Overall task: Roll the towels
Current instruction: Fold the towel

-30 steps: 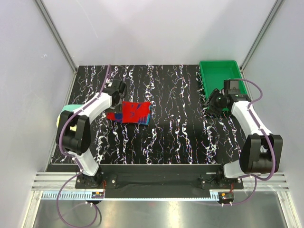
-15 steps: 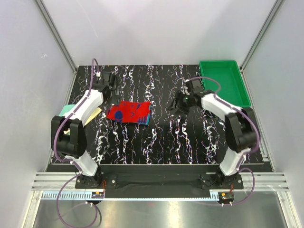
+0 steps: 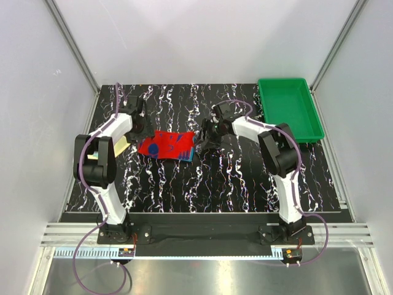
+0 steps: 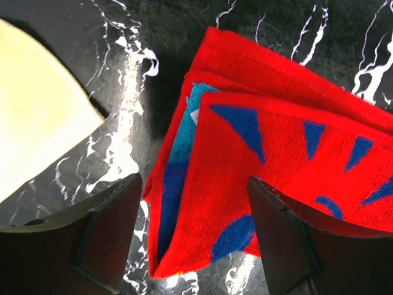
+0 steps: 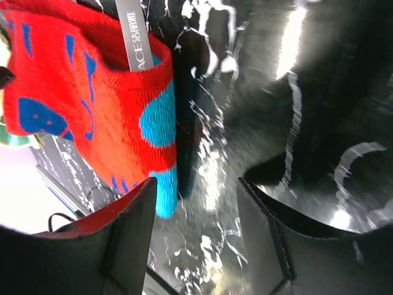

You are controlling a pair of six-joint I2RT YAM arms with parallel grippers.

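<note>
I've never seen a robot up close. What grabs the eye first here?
A red towel with blue blotches lies folded on the black marbled table. The left gripper and right gripper hang open at its two ends. A green tray sits at the far right corner.

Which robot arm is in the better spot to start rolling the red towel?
Probably the left. The left hand is open, with the red towel and its folded end framed between the fingers. The right hand hangs open just beside the other end, mostly over bare table.
</note>
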